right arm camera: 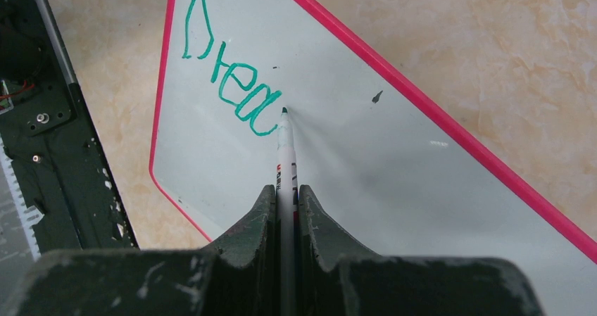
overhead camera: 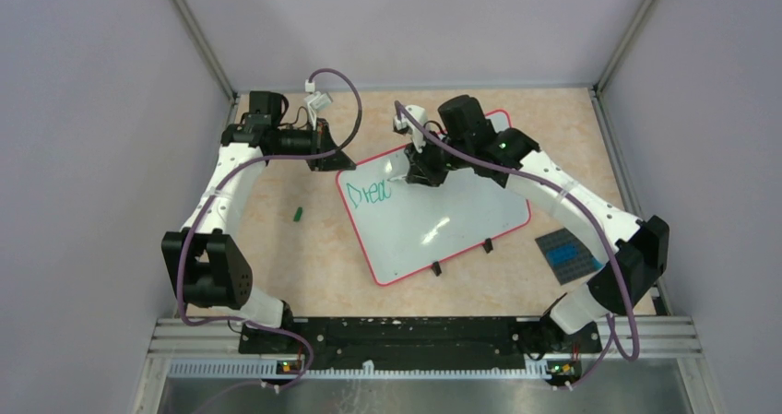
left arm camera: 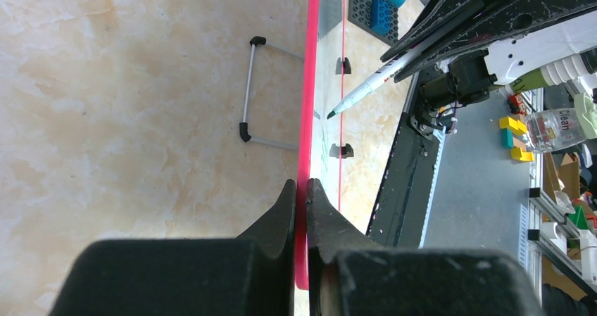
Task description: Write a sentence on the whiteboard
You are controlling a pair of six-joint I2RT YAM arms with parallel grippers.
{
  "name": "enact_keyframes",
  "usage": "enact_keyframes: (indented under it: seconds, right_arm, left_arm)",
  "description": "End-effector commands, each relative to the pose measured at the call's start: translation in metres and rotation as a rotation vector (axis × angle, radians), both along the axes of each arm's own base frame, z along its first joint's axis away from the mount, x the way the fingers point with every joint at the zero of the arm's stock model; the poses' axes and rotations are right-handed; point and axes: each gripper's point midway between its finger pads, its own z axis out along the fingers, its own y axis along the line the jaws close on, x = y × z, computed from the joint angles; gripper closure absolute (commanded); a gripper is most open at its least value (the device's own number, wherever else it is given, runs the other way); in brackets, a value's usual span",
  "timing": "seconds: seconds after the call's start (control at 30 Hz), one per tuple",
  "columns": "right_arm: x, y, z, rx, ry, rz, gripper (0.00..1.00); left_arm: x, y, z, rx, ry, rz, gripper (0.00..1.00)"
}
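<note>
The whiteboard (overhead camera: 443,220), white with a thin red rim, lies tilted on the table and carries green letters (overhead camera: 369,193) near its far left corner. My left gripper (overhead camera: 334,156) is shut on the board's red rim (left arm camera: 304,154) at that corner. A white marker (right arm camera: 285,154) with a green tip is clamped in my right gripper (right arm camera: 286,193), which is shut on it; the tip touches the board just right of the last green letter (right arm camera: 264,115). From the left wrist the marker (left arm camera: 366,87) shows slanting down onto the board.
A small dark grey studded plate (overhead camera: 567,253) with blue bricks lies right of the board. A small green cap (overhead camera: 298,215) sits on the table left of the board. The board's two black feet (overhead camera: 435,268) point toward the near edge. Cage posts stand at the back corners.
</note>
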Motion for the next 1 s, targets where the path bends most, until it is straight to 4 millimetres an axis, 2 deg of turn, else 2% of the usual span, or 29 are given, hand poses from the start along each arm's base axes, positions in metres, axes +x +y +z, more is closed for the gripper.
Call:
enact_keyframes:
  seconds: [0.0,0.23,0.57,0.97]
  right_arm:
    - [0.016,0.006,0.020,0.037,-0.068,-0.012,1.00]
    - [0.012,0.001,0.002,0.005,-0.040,-0.016,1.00]
    - [-0.005,-0.009,-0.014,-0.006,0.007,-0.013,1.00]
    - [0.013,0.001,0.014,0.040,-0.058,-0.035,1.00]
  left_arm:
    - [-0.012,-0.004,0.000,0.003,0.033,-0.011,1.00]
    - [-0.011,-0.005,-0.001,0.001,0.035,-0.012,1.00]
    - [-0.012,-0.005,-0.001,0.000,0.035,-0.013,1.00]
    - [-0.011,-0.004,0.000,0.003,0.031,-0.009,1.00]
